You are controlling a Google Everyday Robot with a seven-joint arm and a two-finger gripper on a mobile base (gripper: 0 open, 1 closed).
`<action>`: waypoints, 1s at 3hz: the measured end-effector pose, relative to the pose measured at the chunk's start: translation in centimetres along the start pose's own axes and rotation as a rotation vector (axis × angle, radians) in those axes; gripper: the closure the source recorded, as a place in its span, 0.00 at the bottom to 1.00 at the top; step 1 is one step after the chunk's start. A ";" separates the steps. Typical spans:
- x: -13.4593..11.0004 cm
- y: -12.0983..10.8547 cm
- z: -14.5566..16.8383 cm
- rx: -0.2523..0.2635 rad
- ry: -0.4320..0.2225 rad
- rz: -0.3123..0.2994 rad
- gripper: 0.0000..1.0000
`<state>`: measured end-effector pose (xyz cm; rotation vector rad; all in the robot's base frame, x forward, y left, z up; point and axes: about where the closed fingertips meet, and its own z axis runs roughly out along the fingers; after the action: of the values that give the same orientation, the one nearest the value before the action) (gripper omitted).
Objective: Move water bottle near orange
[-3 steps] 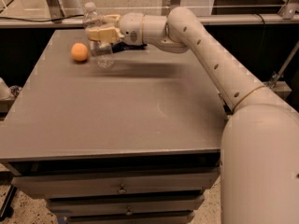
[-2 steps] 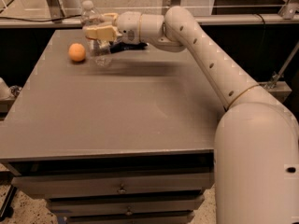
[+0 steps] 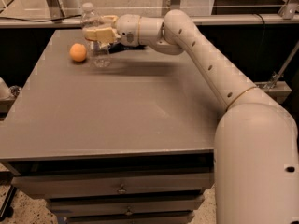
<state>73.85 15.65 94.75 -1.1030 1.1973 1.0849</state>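
My gripper [image 3: 99,33] is clamped around the upper part of the water bottle [image 3: 96,56], holding it upright near the far-left corner of the table [image 3: 117,120]. The bottle is just beside the orange [image 3: 78,52], not touching. I've gripped it high, probably so the base can land flat.

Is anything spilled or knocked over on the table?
No, nothing stands out. The water bottle is upright beside the orange at the far left of the table, with the gripper closed around it.
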 end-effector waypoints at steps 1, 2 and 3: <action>0.5 0.1 0.2 0.005 -0.003 0.018 0.83; 0.8 0.2 0.2 0.009 -0.004 0.030 0.60; 1.0 0.3 0.0 0.013 -0.004 0.034 0.36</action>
<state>73.60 15.71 93.75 -1.0739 1.2226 1.1035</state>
